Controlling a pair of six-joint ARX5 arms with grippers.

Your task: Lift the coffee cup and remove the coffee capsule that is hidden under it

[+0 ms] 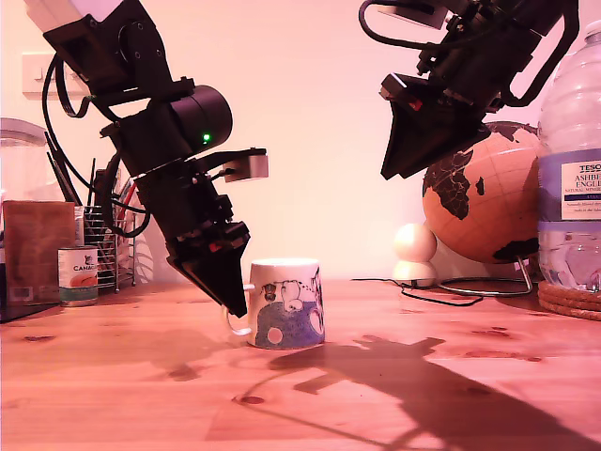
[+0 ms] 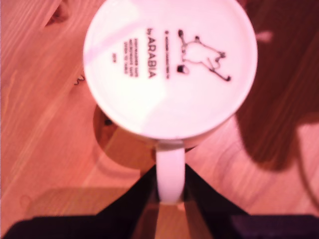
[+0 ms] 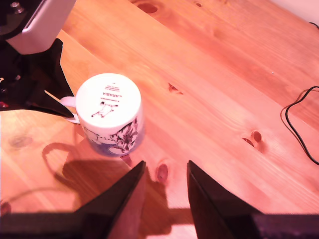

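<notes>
The coffee cup (image 1: pixel 286 305) stands upside down on the wooden table (image 1: pixel 141 395), cream with a cartoon print and a blue lower band. Its white base (image 2: pixel 169 64) faces up, and the cup (image 3: pixel 109 112) also shows in the second wrist view. My first gripper (image 1: pixel 235 305) reaches down from the exterior view's left; its fingers press both sides of the loop handle (image 2: pixel 170 172). My second gripper (image 1: pixel 392 169) hangs high at the exterior view's upper right, open (image 3: pixel 164 169) with nothing between its fingers. The coffee capsule is hidden.
A small tin can (image 1: pixel 77 274) and a wire rack (image 1: pixel 108 249) stand at the exterior view's left. At its right are a white two-ball object (image 1: pixel 414 252), a globe (image 1: pixel 484 193), a water bottle (image 1: pixel 571 169) and a black cable (image 1: pixel 441 296).
</notes>
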